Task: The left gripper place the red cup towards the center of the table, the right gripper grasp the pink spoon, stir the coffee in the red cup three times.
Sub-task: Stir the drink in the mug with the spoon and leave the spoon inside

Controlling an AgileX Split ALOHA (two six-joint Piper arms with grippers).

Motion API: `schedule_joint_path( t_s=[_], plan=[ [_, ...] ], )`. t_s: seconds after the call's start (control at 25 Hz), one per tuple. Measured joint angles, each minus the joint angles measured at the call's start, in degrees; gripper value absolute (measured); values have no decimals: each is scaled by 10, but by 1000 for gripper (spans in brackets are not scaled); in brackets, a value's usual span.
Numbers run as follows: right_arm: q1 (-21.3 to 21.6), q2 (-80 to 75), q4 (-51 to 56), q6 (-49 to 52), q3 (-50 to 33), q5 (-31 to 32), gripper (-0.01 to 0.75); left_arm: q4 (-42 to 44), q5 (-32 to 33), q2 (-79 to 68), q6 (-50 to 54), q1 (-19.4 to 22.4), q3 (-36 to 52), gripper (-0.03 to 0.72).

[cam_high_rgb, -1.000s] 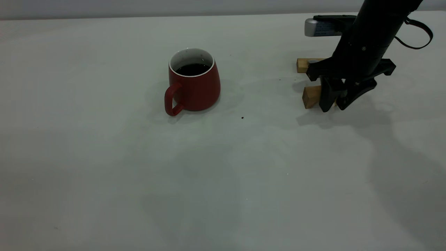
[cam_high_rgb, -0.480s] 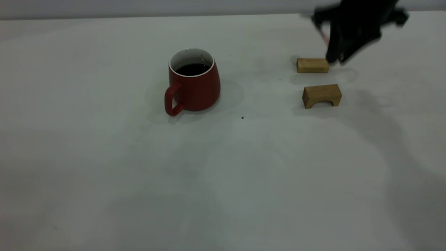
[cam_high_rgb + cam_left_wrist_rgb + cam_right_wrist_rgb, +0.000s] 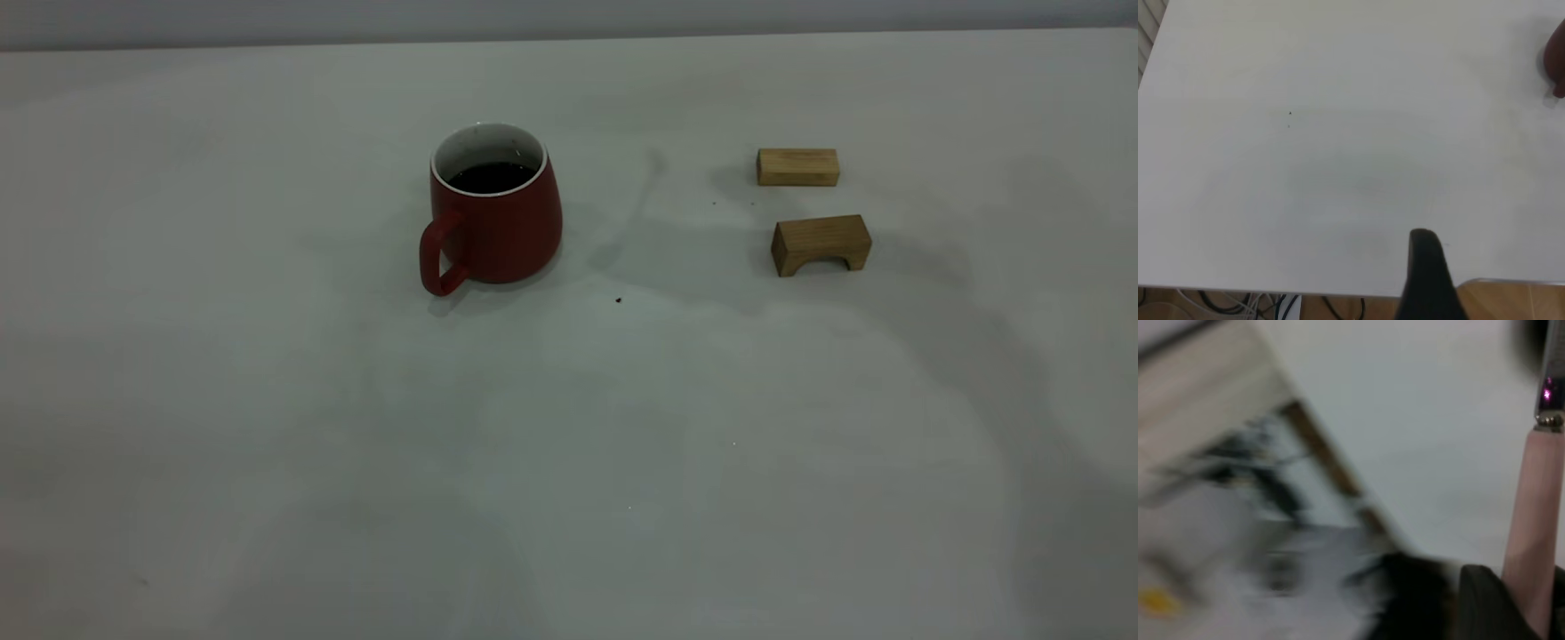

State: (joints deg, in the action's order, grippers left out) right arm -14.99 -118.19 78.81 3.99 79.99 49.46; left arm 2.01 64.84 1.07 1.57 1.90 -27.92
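The red cup (image 3: 494, 213) stands upright on the table (image 3: 569, 444), left of the middle, its handle toward the near left. Dark coffee (image 3: 491, 176) fills it partway. A sliver of the red cup (image 3: 1558, 60) also shows at the edge of the left wrist view. My right gripper (image 3: 1531, 603) is shut on the pink spoon (image 3: 1536, 500), whose grey metal neck (image 3: 1549, 393) points away from the jaws; its bowl is out of view. A dark part of my left gripper (image 3: 1428, 280) hangs over the table's edge, far from the cup. Neither arm shows in the exterior view.
Two wooden blocks lie right of the cup: a flat bar (image 3: 797, 166) farther back and an arch-shaped block (image 3: 820, 244) nearer. A small dark speck (image 3: 619, 300) sits between cup and blocks. Cables and floor (image 3: 1271, 307) show beyond the table's edge.
My right gripper rose from the wooden blocks with the spoon and left the exterior view at the top right. Cup and blocks have not moved.
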Motion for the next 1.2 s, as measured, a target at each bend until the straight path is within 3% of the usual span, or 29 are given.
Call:
schedule_joint_path(
  t_s=[0.28,0.64,0.88,1.2],
  plan=[
    [-76,-70,200,207,9,-13,145,0,0,0,-1,0,0,573],
    [-96,-165,220,257,100,-22,145,0,0,0,-1,0,0,573],
    [-96,-223,221,313,112,-25,145,0,0,0,-1,0,0,573],
    [-96,-271,220,298,161,2,145,0,0,0,-1,0,0,573]
  ],
)
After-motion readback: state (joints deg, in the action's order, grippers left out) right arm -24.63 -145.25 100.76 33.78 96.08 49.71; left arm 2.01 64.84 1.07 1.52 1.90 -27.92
